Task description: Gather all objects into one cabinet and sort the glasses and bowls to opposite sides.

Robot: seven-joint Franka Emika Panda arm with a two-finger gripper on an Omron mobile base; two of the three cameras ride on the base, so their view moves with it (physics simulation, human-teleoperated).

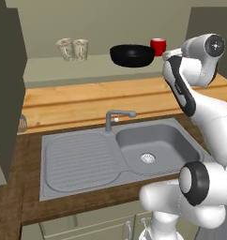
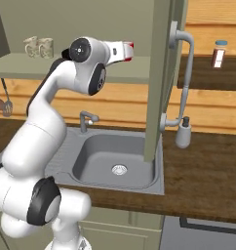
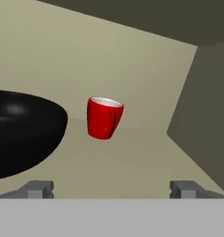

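The jaws stand wide apart, holding nothing, aimed at the glossy red mug (image 3: 104, 118) upright on the matte cabinet shelf (image 1: 64, 70), its handle facing them. Left sits the broad, shiny black bowl (image 1: 132, 55); far left, two speckled mugs (image 1: 73, 49).

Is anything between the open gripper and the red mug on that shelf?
Nothing visible. In the hand view the gripper is open and the mug stands straight ahead on bare shelf. The black bowl sits off to the left of that line, apart from the mug, so a straight approach looks clear.
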